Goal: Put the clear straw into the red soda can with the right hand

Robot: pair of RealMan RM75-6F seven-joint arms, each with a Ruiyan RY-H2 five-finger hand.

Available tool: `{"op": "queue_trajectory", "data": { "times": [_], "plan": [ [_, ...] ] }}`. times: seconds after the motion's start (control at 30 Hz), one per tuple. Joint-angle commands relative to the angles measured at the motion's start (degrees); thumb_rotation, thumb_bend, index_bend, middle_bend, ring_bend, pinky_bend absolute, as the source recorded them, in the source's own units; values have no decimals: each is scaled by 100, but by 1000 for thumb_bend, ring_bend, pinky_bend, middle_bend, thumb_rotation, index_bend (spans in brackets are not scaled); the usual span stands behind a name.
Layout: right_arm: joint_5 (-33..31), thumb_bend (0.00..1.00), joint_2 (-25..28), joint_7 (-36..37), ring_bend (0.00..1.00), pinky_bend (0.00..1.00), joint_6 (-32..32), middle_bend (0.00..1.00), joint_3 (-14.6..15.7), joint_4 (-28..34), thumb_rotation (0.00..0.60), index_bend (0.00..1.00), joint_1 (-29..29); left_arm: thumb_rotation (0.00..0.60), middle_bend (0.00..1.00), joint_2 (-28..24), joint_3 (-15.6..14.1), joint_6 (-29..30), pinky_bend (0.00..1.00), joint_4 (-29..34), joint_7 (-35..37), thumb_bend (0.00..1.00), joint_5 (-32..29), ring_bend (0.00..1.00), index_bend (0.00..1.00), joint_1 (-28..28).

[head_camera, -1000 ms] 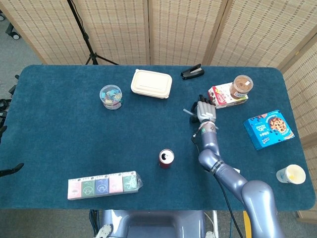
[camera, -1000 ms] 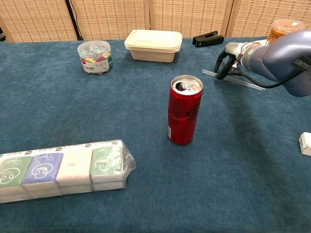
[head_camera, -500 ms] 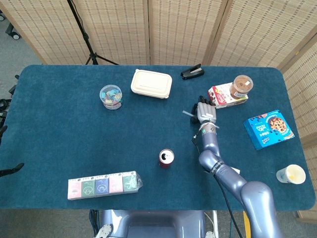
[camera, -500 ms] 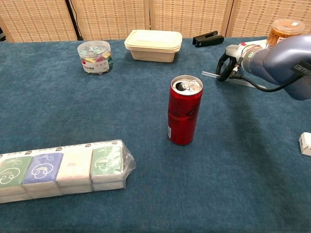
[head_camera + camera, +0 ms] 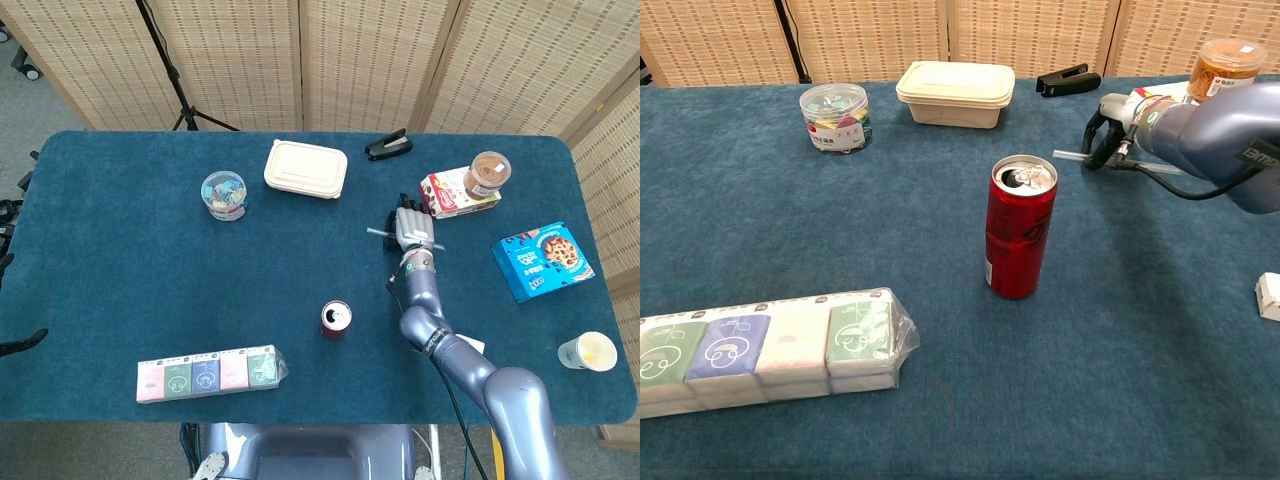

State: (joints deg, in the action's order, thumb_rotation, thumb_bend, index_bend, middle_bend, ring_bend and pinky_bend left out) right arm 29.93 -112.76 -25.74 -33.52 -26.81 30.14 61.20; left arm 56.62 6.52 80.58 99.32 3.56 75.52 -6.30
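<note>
My right hand (image 5: pixel 1108 128) pinches the clear straw (image 5: pixel 1068 155) at upper right of the chest view. The red soda can (image 5: pixel 1020 228) stands upright at frame centre, well apart. I should lift the straw, tilt it vertical, then align its tip over the can's opening.

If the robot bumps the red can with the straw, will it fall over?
Maybe. The can is tall and narrow and stands on soft cloth, so it looks tippy. Its top is open, so it might spill. The straw in the right robot hand looks thin and light, so probably only a weak nudge.
</note>
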Motion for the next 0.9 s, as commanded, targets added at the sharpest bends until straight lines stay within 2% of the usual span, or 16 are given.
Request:
{"op": "queue_trajectory", "data": {
  "times": [0.03,0.17,0.27,0.4,0.53,0.67,0.8,0.9],
  "plan": [
    [122,476,49,110,0,0,-56,0,-2,97,600,522,-40,600,0,-2,-5,-1,0,0,4,0,8,0,0,1],
    [380,477,258,364,0,0,-189,0,-1,506,600,525,-179,600,0,-17,-18,-5,0,6,31,0,43,0,0,3],
    [631,476,562,596,0,0,-395,0,7,1101,600,529,-365,600,0,-31,-28,5,0,6,64,0,80,0,0,9],
    [952,477,1210,979,0,0,-732,0,-43,2339,600,533,-747,600,0,-62,-47,44,0,3,146,0,145,0,0,36],
    [1185,478,2060,1402,0,0,-1033,0,-124,3878,600,537,-1263,600,0,-118,-68,111,0,-10,307,0,242,0,0,80],
    [1341,478,2815,1870,0,0,-1017,0,-205,5064,600,538,-1680,600,0,-162,-82,142,0,-62,493,0,320,0,0,107],
    [1684,478,3393,2421,0,0,-882,0,-259,5794,600,539,-1986,600,0,-181,-103,180,0,-114,612,0,382,0,0,137],
    [2003,478,3630,2736,0,0,-857,0,-239,6031,600,540,-2127,600,0,-193,-131,252,0,-119,672,0,470,0,0,175]
  ]
}}
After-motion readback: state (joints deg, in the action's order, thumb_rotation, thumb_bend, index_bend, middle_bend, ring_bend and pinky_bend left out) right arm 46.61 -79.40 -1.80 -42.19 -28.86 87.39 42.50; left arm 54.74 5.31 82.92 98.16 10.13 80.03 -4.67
